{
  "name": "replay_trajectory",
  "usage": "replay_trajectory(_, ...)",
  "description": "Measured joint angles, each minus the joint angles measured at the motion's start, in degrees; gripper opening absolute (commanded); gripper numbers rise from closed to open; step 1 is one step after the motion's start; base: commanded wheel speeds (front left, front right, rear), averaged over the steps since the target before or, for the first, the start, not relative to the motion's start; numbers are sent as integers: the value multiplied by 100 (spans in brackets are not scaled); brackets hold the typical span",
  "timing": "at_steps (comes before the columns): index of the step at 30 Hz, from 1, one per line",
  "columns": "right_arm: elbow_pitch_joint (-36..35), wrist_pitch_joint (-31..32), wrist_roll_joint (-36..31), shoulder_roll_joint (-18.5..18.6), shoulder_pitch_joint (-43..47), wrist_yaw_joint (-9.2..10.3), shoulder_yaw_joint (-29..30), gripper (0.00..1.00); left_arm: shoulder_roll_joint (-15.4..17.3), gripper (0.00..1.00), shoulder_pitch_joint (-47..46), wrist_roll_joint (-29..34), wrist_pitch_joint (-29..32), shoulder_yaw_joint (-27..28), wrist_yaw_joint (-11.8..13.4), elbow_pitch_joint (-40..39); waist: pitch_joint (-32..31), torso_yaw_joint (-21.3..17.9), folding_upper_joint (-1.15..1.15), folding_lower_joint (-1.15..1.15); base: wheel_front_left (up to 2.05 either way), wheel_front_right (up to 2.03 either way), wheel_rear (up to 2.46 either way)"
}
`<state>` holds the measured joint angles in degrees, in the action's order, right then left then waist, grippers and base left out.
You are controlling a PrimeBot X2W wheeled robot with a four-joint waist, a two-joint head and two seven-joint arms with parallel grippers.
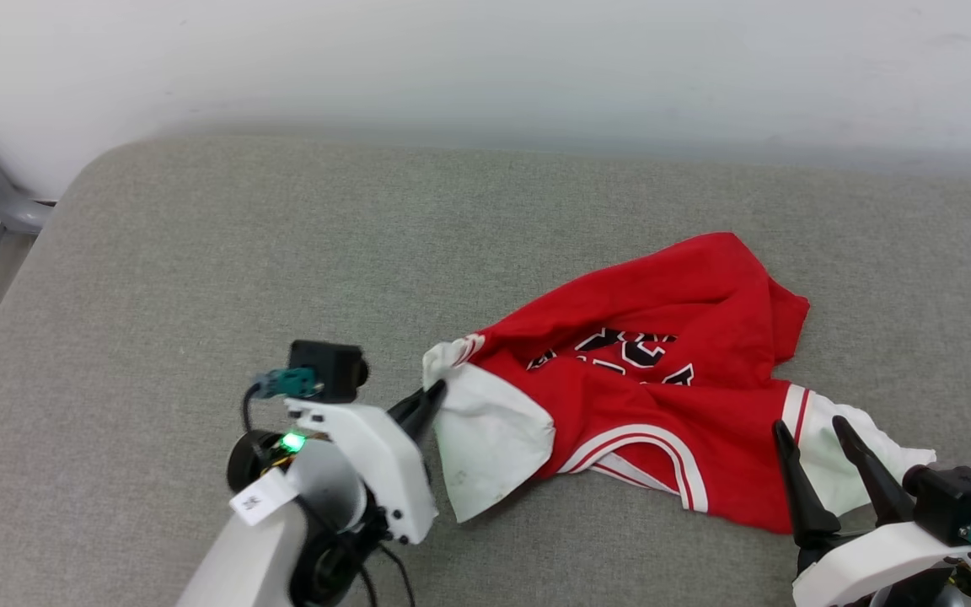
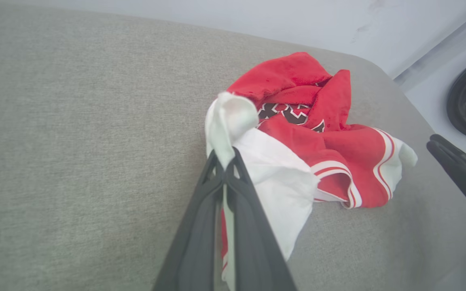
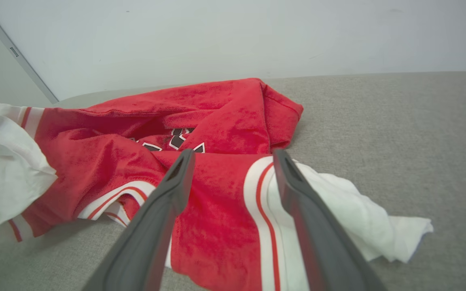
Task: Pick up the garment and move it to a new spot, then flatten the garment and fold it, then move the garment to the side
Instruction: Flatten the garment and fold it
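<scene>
the garment (image 1: 646,405) lies crumpled on the grey cushion (image 1: 199,253), right of centre in the head view. it looks like light, limp jersey that will sag and drag rather than hold a shape, so sleeve hems and shoulder seams are the sensible holds. the left end effector (image 2: 225,159) is pinched tight on the white sleeve (image 2: 281,182) at the garment's left edge. the right end effector (image 3: 233,155) stands wide apart over the other sleeve's striped seam, well above the cloth and not touching it.

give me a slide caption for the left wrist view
Left gripper pinches a white sleeve of the crumpled red garment on the grey cushion.
</scene>
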<state>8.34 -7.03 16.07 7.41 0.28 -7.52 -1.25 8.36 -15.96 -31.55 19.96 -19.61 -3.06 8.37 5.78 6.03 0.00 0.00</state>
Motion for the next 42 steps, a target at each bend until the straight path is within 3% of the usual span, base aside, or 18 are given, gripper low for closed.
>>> replay_trajectory(10,47,62,-44,7,-51,0,-18,100,693,0,72,-545,81,127,-370,546,140,24,0,0,0,0,0)
replay_trajectory(11,47,92,-49,14,-66,1,-19,100,787,28,-5,-543,31,105,-398,655,157,14,0,0,0,0,0)
replay_trajectory(12,48,102,-52,19,-92,0,-20,100,886,100,-87,-504,-36,89,-400,777,174,1,0,0,0,0,0)
replay_trajectory(15,45,114,-59,29,-135,0,-22,100,1319,100,-319,126,-349,1,-278,1266,217,-32,0,0,0,0,0)
replay_trajectory(16,49,119,-78,25,-135,0,-31,100,1561,100,-491,598,-670,7,76,1792,227,-54,0,0,0,0,0)
replay_trajectory(21,96,119,-94,1,-112,0,-5,100,1435,100,-647,780,-1107,-12,332,2268,156,-25,0,0,0,0,0)
replay_trajectory(27,83,104,-92,-11,-74,0,29,100,1095,100,-670,783,-1935,-48,290,2280,-35,63,0,0,0,0,0)
replay_trajectory(34,-67,116,-92,70,121,0,216,100,767,100,-516,853,-3207,-86,296,1746,-377,175,0,0,0,0,0)
replay_trajectory(42,-434,248,-93,105,327,0,399,100,416,100,291,1170,-3486,149,698,644,-616,290,0,0,0,0,0)
